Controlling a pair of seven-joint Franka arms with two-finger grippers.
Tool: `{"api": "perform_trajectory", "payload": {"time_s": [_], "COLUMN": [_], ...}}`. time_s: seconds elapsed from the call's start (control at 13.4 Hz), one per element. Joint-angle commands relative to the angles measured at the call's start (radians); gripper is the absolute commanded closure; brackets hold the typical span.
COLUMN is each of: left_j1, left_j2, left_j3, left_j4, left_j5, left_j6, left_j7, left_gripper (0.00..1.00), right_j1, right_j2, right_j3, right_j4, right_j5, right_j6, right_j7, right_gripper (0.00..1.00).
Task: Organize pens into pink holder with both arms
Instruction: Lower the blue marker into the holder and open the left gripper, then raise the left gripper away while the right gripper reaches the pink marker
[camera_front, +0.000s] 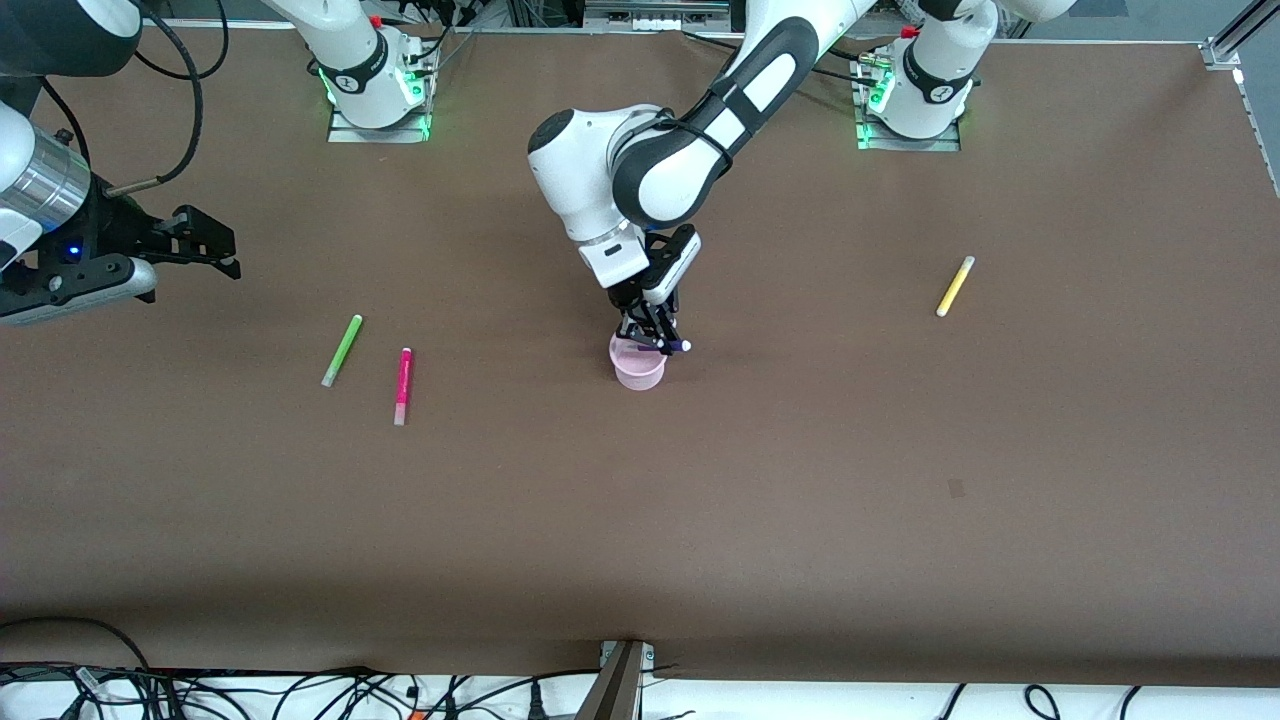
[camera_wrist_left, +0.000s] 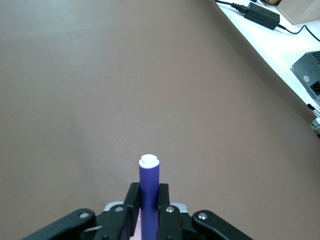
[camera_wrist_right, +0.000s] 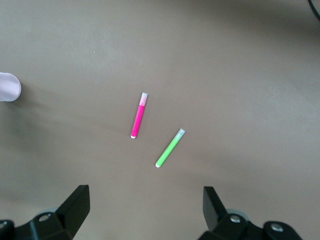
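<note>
The pens are four short slim markers, and none of them is seen resting inside the small pale pink see-through plastic cup (camera_front: 638, 368) yet.

In the front view, the pink cup stands near the middle of the brown table (camera_front: 700, 520). The left gripper (camera_front: 652, 338) is right over the cup's rim. Its two black fingers are pressed together on the dark purple pen (camera_front: 668, 345), which looks tilted, with its pale tip sticking out past the rim toward the left arm's end of the table. The light green pen (camera_front: 342, 350) and the magenta-pink pen (camera_front: 403, 385) lie flat, near each other, toward the right arm's end of the table. The yellow pen (camera_front: 955, 286) lies alone, well apart, toward the left arm's end. The right gripper (camera_front: 205, 247) hangs in the air over bare table close to the green pen, and that arm seems to be waiting.

In the left wrist view, the purple pen sits squeezed between the black fingers (camera_wrist_left: 132, 197), its white cap pointing toward the camera. The cup hardly shows here.

In the right wrist view, the right gripper's fingers (camera_wrist_right: 75, 202) stand wide apart with nothing between them. The green and pink pens lie on the table below, and an edge of the pink cup peeks in.

So the first pen is likely about to drop in. Three more pens are left to pick up.
</note>
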Motion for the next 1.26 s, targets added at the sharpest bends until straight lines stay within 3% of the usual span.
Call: {"api": "perform_trajectory", "payload": {"time_s": [0.0,0.07,0.15,0.22,0.37,0.67,1.19], "left_j1": [-0.020,-0.018,-0.015,-0.007,0.041,0.173,0.517], "left_j2": [0.013,0.008,0.004,-0.010,-0.082,-0.234,-0.462], "left_j3": [0.012,0.012,0.012,0.010,0.000,-0.003,-0.003], "left_j4": [0.037,0.037,0.038,0.038,0.028,0.020,0.020], "left_j5": [0.026,0.023,0.022,0.018,-0.028,-0.328,-0.716], "left_j6": [-0.024,-0.024,-0.024,-0.025,-0.030,-0.050,-0.290], "left_j7": [-0.009,0.023,0.053,0.092,0.194,0.618,1.443], "left_gripper": [0.53,0.41,0.17,0.00,0.00,0.00,0.00], "right_j1": [-0.002,0.000,-0.003,-0.009,-0.009,-0.012,-0.046], "right_j2": [0.002,0.016,0.033,0.049,0.060,0.096,0.169], "right_j3": [-0.003,-0.003,-0.003,-0.004,-0.004,-0.006,-0.009], "right_j4": [0.002,0.005,0.005,0.005,0.005,0.005,-0.013], "right_j5": [0.016,0.005,0.004,0.004,0.001,-0.002,0.020], "right_j6": [0.010,0.018,0.025,0.031,0.032,0.027,-0.004], "right_j7": [-0.007,-0.007,-0.007,-0.007,-0.007,-0.008,0.002], "right_gripper": [0.00,0.00,0.00,0.00,0.00,0.00,0.00]}}
